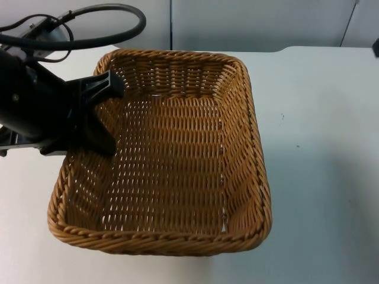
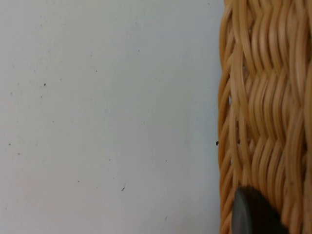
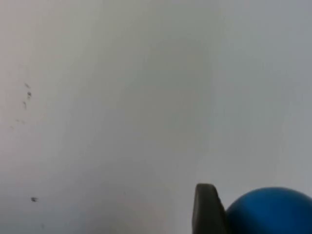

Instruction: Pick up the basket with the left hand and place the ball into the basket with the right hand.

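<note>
My left gripper is clamped on the left rim of the wicker basket, one finger inside, one outside. It is light and stiff, so the woven rim gives a sound hold. My right gripper has the blue ball against a fingertip, over the white table; I cannot tell whether it grips. Smooth and round, it needs holding across the middle.
</note>
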Tool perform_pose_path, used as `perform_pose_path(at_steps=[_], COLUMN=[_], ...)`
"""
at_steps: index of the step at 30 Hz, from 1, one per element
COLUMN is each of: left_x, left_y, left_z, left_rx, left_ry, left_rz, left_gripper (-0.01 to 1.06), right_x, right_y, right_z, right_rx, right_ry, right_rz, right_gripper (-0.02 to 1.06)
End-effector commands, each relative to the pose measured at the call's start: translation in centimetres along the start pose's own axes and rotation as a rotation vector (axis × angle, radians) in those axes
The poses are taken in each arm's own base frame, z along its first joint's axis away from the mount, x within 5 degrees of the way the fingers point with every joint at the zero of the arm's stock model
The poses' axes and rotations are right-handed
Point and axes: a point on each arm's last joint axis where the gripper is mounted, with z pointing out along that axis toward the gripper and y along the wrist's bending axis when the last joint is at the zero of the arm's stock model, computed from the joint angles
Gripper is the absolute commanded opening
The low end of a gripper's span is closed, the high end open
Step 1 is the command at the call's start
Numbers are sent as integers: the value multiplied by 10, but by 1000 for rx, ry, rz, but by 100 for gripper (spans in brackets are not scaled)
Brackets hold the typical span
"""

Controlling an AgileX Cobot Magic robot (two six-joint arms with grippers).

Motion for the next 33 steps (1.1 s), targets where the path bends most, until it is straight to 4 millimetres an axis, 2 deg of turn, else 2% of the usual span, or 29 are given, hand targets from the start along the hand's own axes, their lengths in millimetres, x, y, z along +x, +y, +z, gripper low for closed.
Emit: perform_pose_path(at_steps=[1,2,4,5,6,7,8,12,13,15,16,17,18,21,22,27,28,33], left_x=[-1,-1,-1,-1,-1,-1,-1,-1,-1,-1,-1,-1,-1,-1,-1,-1,-1,-1], left_y=[-2,-2,-3,-3,-3,-3,-3,-3,-3,-3,-3,-3,-3,-3,-3,-3,-3,-3], left_z=[-4,-4,-4,-4,-4,-4,-4,-4,-4,-4,-4,-4,-4,-4,-4,-4,-4,-4], left_rx=[20,20,25,25,25,25,25,25,25,25,25,25,25,25,25,25,25,25], left_ry=[-16,-16,-19,-19,-19,-19,-19,-19,-19,-19,-19,-19,-19,-19,-19,-19,-19,-19], left_rz=[-28,-28,-38,-38,-38,-38,-38,-39,-39,-39,-39,-39,-39,-39,-39,-39,-39,-39], left_gripper=[0,0,0,0,0,0,0,0,0,0,0,0,0,0,0,0,0,0], right_x=[-8,-8,-9,-8,-8,-8,-7,-6,-6,-5,-4,-4,-1,4,4,15,15,22], right_y=[0,0,2,3,6,6,9,41,41,63,77,77,99,137,137,186,186,218], right_z=[-43,-43,-67,-89,-98,-98,-110,-146,-146,-157,-159,-159,-162,-165,-165,-169,-169,-164], right_rx=[4,4,-6,-3,-6,-6,-7,-45,-45,-79,-102,-102,-138,-199,-199,-306,-306,-383], right_ry=[-82,-82,-115,-148,-161,-161,-179,-257,-257,-283,-283,-283,-284,-293,-293,-312,-312,-315], right_rz=[1,1,4,0,-9,-9,-26,-105,-105,-161,-195,-195,-251,-345,-345,-432,-432,-464], right_gripper=[0,0,0,0,0,0,0,0,0,0,0,0,0,0,0,0,0,0])
